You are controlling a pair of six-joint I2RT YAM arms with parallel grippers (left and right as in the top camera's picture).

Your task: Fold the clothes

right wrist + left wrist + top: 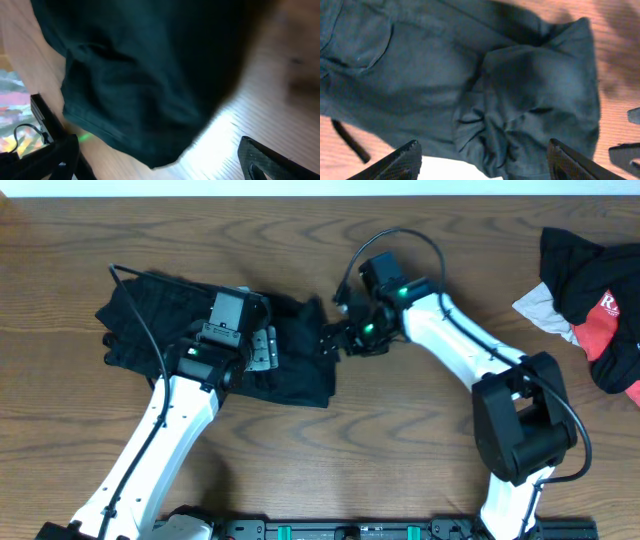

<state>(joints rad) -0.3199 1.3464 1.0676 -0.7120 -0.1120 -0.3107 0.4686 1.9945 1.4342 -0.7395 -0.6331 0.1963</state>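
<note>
The clothes (pixel 150 320) are a plain black garment lying bunched on the wooden table at left-centre. My left gripper (pixel 270 350) hovers over their right half. In the left wrist view the crumpled fabric (pixel 520 85) fills the frame, and a thin black cord (pixel 350 142) lies on the wood at the left. My left gripper (pixel 482 167) is open there, jaws wide apart with nothing between them. My right gripper (pixel 335 340) sits at the garment's right edge. In the right wrist view it (pixel 160 165) is open above the hem of the dark cloth (pixel 150 75).
A black-and-red garment with white lettering (pixel 600 300) and a small pale grey cloth (pixel 540 308) lie at the far right. Bare wood (pixel 400 440) stretches between the two arms. Parts of the right gripper (pixel 627 150) show at the right edge of the left wrist view.
</note>
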